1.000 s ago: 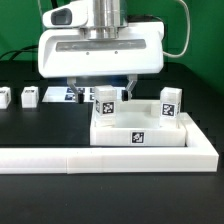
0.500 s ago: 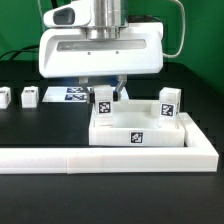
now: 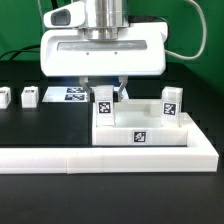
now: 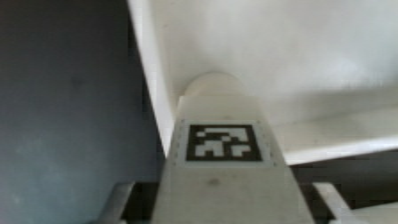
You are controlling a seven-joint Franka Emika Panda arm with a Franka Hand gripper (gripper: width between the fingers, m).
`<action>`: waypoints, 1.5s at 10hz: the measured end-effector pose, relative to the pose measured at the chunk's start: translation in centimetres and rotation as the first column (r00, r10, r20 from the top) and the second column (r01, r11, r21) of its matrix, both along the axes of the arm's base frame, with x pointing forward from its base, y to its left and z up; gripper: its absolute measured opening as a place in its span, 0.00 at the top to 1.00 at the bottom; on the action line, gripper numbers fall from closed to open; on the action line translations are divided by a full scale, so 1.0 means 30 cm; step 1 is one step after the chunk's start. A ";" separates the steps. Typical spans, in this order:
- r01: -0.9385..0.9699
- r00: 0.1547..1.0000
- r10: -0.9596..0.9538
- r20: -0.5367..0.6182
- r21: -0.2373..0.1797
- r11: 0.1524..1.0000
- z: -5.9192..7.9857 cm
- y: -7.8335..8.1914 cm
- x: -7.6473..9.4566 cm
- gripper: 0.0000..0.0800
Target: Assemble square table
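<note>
Gripper (image 3: 105,93) clamps 1 upright leg block (image 3: 104,107) on the square table slab (image 3: 140,138); light, rigid, likely slippery; grip flat sides.

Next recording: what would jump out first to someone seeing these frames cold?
The bulky white claw dominates the centre of the exterior view, shut on an upright tagged leg block at the square slab's corner on the exterior view's left. A second leg block stands at its corner on that view's right, the long white rail in front.
</note>
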State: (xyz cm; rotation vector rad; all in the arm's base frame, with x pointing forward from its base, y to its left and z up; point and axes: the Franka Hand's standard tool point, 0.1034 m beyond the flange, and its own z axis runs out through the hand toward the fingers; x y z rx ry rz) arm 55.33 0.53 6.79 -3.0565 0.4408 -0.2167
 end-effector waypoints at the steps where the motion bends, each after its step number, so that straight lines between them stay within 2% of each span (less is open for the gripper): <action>1: 0.125 0.992 -0.125 0.004 0.014 0.992 -0.002 0.006 -0.003 0.64; 4: 0.407 0.913 -0.407 -0.011 0.054 0.912 -0.003 0.006 -0.006 0.64; 8: 0.719 0.694 -0.718 -0.059 0.106 0.686 -0.004 0.002 -0.008 0.64; 9: 0.745 0.665 -0.744 -0.065 0.112 0.657 -0.003 0.001 -0.007 0.64; 10: 0.796 0.603 -0.794 -0.079 0.123 0.592 -0.003 0.000 -0.008 0.64; 11: 0.814 0.578 -0.811 -0.083 0.125 0.567 -0.003 -0.001 -0.007 0.64; 13: 0.779 0.626 -0.776 -0.075 0.120 0.616 -0.005 0.003 -0.009 0.64; 15: 0.712 0.701 -0.710 -0.064 0.112 0.693 -0.008 0.016 -0.012 0.29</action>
